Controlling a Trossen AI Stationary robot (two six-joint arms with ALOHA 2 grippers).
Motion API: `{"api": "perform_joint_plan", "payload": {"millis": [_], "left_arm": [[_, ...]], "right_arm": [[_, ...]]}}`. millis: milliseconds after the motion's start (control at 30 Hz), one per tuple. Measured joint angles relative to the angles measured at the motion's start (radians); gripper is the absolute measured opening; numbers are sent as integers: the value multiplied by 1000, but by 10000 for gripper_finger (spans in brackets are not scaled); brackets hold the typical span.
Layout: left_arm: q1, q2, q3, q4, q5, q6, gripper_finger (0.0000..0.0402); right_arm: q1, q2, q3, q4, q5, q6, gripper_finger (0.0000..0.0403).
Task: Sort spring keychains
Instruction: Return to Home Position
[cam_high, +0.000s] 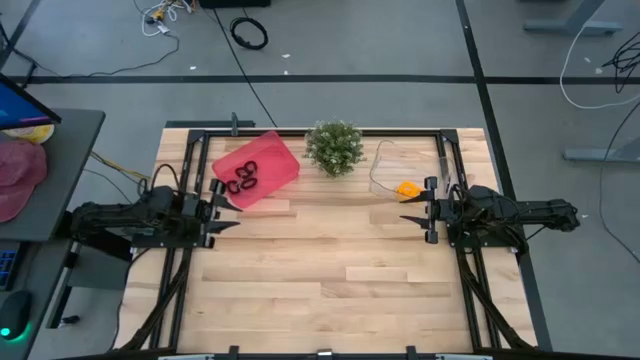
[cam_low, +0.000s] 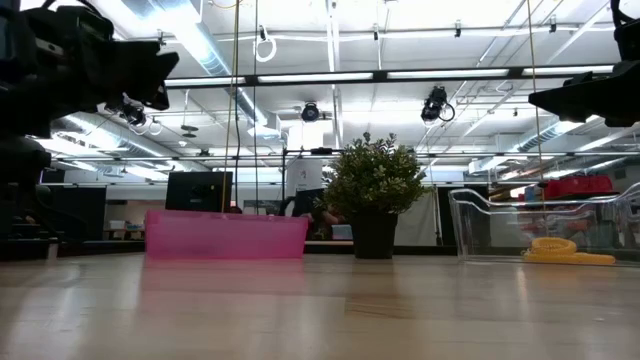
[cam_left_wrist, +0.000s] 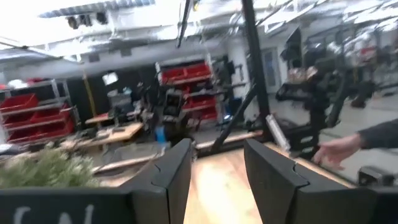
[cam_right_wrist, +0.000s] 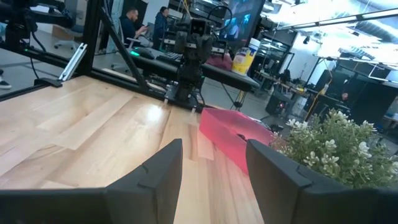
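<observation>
Black spring keychains (cam_high: 245, 177) lie in the pink tray (cam_high: 256, 168) at the table's far left. Orange spring keychains (cam_high: 407, 188) lie in the clear tray (cam_high: 390, 165) at the far right; they also show in the low view (cam_low: 565, 250). My left gripper (cam_high: 232, 205) stands open by the left edge, just near of the pink tray, pointing toward the table's middle with nothing between its fingers (cam_left_wrist: 214, 177). My right gripper (cam_high: 410, 208) stands open by the right edge, near the clear tray, also with nothing between its fingers (cam_right_wrist: 214, 171).
A green potted plant (cam_high: 334, 147) stands between the two trays at the far edge. A black metal frame (cam_high: 440, 140) runs around the table's back and sides. A person's hand (cam_left_wrist: 339, 149) shows in the room beyond the table.
</observation>
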Motion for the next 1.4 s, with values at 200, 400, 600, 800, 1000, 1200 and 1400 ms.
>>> {"api": "perform_joint_plan", "payload": {"millis": [200, 400, 600, 800, 1000, 1200, 1400], "left_arm": [[0, -1, 0, -53, -7, 43, 154], [0, -1, 0, -150, -60, 74, 154], [0, -1, 0, -216, -159, 68, 154], [0, 0, 0, -233, -172, 69, 154], [0, 1, 0, -240, -178, 56, 154], [0, 1, -1, -222, -176, 48, 154], [0, 1, -1, -215, -174, 48, 154]], "right_arm": [[0, 0, 0, 1, 0, 0, 180], [0, 0, 0, 1, 0, 0, 180], [0, 0, 0, 1, 0, 0, 180], [0, 0, 0, 1, 0, 0, 180], [0, 0, 0, 1, 0, 0, 180], [0, 0, -1, 1, 0, 0, 180], [0, 0, -1, 1, 0, 0, 180]]}}
